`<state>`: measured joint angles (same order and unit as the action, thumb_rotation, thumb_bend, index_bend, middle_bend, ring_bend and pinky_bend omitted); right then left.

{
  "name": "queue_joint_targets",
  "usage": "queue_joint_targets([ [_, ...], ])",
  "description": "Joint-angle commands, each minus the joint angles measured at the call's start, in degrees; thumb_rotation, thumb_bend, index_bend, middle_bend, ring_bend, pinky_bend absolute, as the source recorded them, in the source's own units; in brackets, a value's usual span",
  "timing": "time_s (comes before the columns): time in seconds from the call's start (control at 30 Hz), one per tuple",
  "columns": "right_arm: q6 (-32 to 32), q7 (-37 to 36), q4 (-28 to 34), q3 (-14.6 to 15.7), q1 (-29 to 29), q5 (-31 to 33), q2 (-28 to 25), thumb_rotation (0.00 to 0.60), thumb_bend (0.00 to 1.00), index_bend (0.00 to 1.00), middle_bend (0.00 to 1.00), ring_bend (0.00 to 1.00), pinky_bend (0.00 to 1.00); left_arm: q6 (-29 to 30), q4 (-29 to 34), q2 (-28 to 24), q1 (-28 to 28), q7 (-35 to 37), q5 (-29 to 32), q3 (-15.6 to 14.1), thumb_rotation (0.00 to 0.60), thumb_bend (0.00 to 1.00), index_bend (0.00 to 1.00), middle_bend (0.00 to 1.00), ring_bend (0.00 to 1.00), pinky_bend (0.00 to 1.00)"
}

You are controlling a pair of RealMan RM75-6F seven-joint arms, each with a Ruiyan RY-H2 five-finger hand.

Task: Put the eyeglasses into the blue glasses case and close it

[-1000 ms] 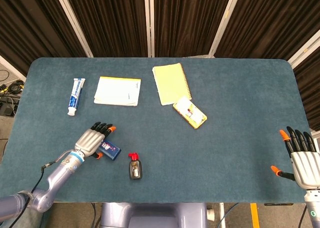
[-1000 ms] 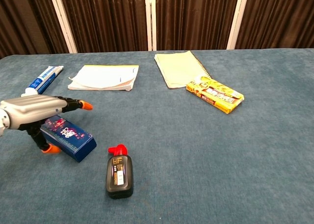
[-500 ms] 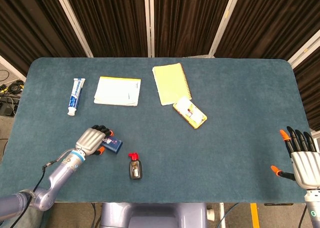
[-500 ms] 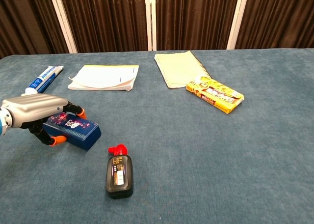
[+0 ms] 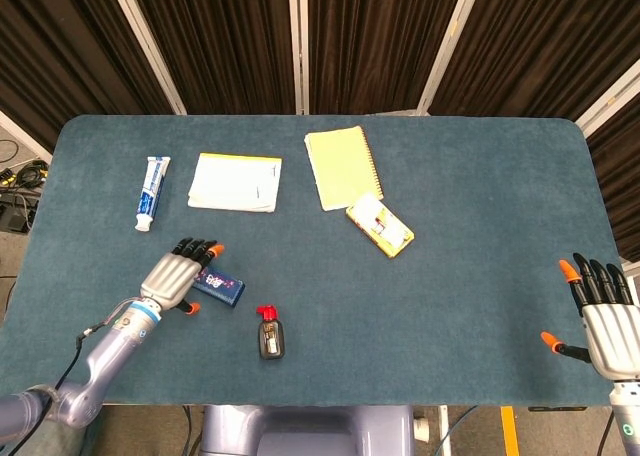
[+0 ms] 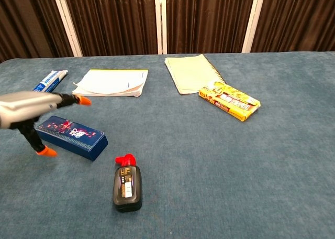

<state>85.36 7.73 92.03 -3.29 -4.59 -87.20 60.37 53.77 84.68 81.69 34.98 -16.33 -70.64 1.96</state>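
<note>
the left hand (image 6: 29, 105) hovers over the left end of the blue glasses case (image 6: 72, 137), fingers spread and holding nothing; whether it touches the case i cannot tell. the case lies shut on the worktop (image 5: 470, 226), just left of the black bottle (image 6: 126, 183). no eyeglasses show in either view. to open it well, pin the base flat and lift the lid from its long edge. far right, the right hand (image 5: 603, 316) rests open, empty.
</note>
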Motion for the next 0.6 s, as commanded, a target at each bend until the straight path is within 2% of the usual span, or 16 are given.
queue_joint_targets([
  [0.03,0.68,-0.53,0.39,0.19,0.22,-0.84,-0.32,0.6,0.0,0.0,0.0,0.0,0.0,7.92,5.28,-4.55,-3.57,-1.19,-1.64,0.52,0.6,0.0,0.0,0.0,0.0,0.0],
  [0.13,1.47,-0.85,0.68,0.45,0.43,-1.97,-0.52,0.6,0.0,0.0,0.0,0.0,0.0,15.17,9.22,-7.91,-7.19,-2.97,-2.74,0.47,0.6,0.0,0.0,0.0,0.0,0.0],
  [0.3,2.65,-0.97,0.81,0.81,0.72,-3.6,-0.52,0.6,0.0,0.0,0.0,0.0,0.0,23.04,13.52,-12.36,-12.27,-3.83,-3.15,-0.07,0.6,0.0,0.0,0.0,0.0,0.0],
  [0.5,3.59,-1.13,0.68,0.89,0.91,-4.65,-0.4,0.6,0.0,0.0,0.0,0.0,0.0,29.59,16.47,-17.18,-18.09,-1.33,-4.07,-1.38,0.6,0.0,0.0,0.0,0.0,0.0],
  [0.6,3.87,-1.01,0.87,0.75,0.95,-4.73,-0.28,0.6,0.0,0.0,0.0,0.0,0.0,30.79,16.15,-18.1,-19.54,0.24,-4.72,-1.51,0.6,0.0,0.0,0.0,0.0,0.0],
])
